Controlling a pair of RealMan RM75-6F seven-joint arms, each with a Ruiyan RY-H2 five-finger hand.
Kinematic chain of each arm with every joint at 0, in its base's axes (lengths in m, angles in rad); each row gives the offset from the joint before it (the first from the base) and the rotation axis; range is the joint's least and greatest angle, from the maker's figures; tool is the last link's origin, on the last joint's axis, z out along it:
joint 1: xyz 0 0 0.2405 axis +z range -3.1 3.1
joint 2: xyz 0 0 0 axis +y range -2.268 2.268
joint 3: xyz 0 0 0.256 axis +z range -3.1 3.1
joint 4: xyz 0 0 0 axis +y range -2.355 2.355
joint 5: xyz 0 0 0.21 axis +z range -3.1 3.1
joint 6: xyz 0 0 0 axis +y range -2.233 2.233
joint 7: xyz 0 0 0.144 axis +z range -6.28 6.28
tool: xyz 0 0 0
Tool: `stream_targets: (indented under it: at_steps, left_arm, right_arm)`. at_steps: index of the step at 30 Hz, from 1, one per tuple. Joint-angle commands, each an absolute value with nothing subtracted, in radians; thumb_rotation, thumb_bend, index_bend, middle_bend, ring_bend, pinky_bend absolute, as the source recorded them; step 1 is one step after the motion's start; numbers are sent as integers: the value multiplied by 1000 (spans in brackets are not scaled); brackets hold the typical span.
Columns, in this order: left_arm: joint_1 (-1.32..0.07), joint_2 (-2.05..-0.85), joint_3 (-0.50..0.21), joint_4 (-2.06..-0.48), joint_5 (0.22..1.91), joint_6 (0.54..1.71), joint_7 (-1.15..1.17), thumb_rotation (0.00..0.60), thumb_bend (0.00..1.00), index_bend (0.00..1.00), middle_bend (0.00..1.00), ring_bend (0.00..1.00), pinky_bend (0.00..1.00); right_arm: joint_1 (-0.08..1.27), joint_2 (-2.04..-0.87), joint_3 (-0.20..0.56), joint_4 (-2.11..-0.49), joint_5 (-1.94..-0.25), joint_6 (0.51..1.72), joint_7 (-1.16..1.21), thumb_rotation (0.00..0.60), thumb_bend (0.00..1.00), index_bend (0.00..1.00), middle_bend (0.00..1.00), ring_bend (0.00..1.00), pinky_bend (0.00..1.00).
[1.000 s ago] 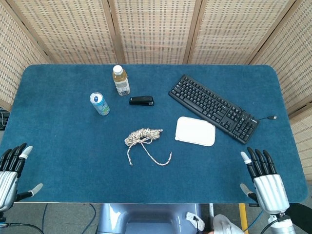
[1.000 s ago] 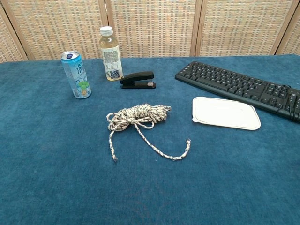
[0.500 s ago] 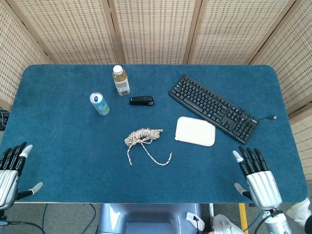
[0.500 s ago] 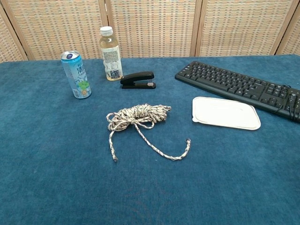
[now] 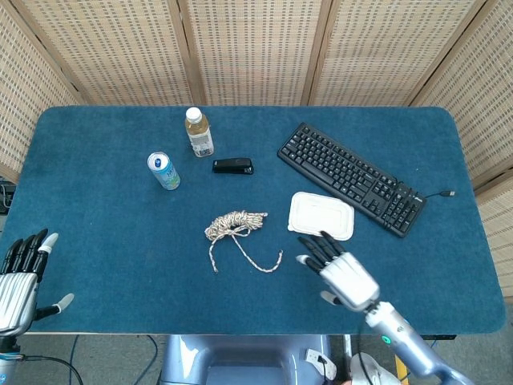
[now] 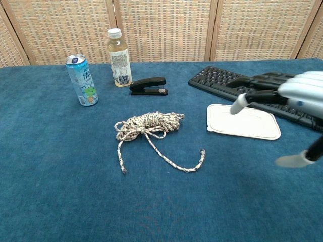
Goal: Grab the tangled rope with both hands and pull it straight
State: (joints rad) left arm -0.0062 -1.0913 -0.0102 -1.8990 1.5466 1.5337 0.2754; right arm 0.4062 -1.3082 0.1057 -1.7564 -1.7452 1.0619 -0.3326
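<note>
The tangled rope (image 5: 236, 227) (image 6: 149, 124) lies bundled on the blue table, with two loose ends trailing toward the front. My right hand (image 5: 340, 273) (image 6: 287, 101) hovers open, fingers spread, to the right of the rope's free end and just in front of the white pad. My left hand (image 5: 19, 275) stays open at the table's front left corner, far from the rope; the chest view does not show it.
A white pad (image 5: 321, 216) (image 6: 243, 122) and a black keyboard (image 5: 350, 176) (image 6: 252, 91) lie right of the rope. Behind the rope are a black stapler (image 5: 232, 166) (image 6: 148, 85), a drink bottle (image 5: 199, 132) (image 6: 118, 58) and a blue can (image 5: 163, 171) (image 6: 82, 80).
My right hand has swung from the front right corner leftward and inward to just right of the rope's end. The left hand barely moved. The rope is unchanged.
</note>
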Motion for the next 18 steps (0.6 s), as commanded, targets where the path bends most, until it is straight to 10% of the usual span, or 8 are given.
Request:
stream_targets:
  at_steps: [1,18]
  left_arm:
    - [-11,-1106,-18,-1899,1530,1528,304,600,69,0,0,0,0]
    - [-37,-1134,-42,-1897,1453,1494,361,600,69,0,0,0,0]
  right_arm:
    - [494,-1405,157,-1690,-1669,954,-361,600,13,279,0,0,0]
    - [659,-1651,205,-1497,-1330,771,-598,600,270,386,0,0,0]
